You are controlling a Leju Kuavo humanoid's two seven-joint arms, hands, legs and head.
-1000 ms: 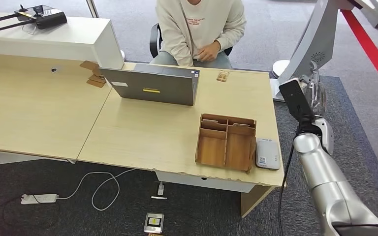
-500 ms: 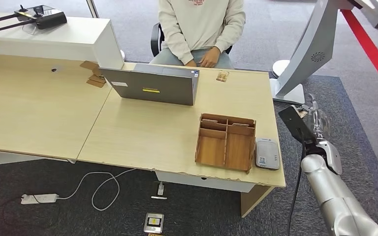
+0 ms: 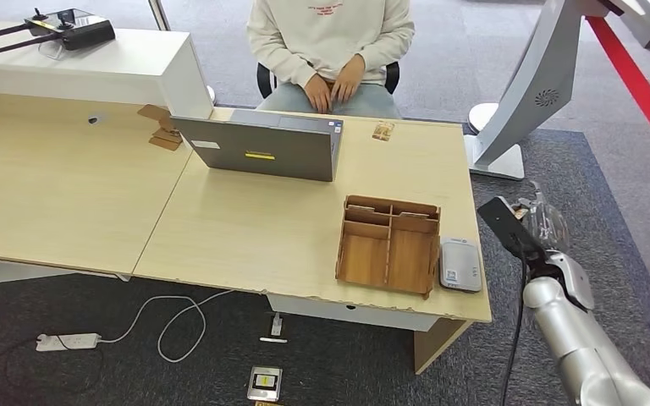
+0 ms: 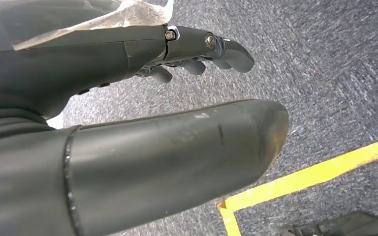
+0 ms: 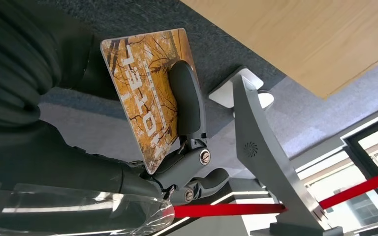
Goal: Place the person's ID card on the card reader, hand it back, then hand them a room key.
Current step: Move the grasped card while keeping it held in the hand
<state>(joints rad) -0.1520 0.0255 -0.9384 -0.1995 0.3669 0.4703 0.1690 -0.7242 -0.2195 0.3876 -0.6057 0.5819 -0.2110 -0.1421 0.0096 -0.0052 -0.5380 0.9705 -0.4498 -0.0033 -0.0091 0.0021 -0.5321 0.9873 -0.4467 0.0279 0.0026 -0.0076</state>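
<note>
My right hand point(image 3: 531, 224) hangs off the right end of the desk, beside the grey card reader point(image 3: 459, 264). In the right wrist view that hand point(image 5: 187, 147) pinches an orange card printed "HOTEL" point(image 5: 142, 93) between thumb and fingers. The card is held on edge, away from the desk top. Another small orange-brown card point(image 3: 382, 130) lies at the far edge of the desk in front of the seated person point(image 3: 330, 42), whose hands rest on their lap. My left hand point(image 4: 197, 49) hangs over grey carpet and holds nothing.
A wooden compartment tray point(image 3: 389, 244) sits just left of the reader. A half-open grey laptop point(image 3: 262, 145) stands mid-desk. A grey stand base point(image 3: 495, 156) lies on the carpet to the right, and a red strip is stretched in the air above the carpet. Cables and a power strip point(image 3: 68, 341) lie below the desk.
My right arm has dropped lower beside the desk's right end, the card in hand. The person still sits with both hands on their lap.
</note>
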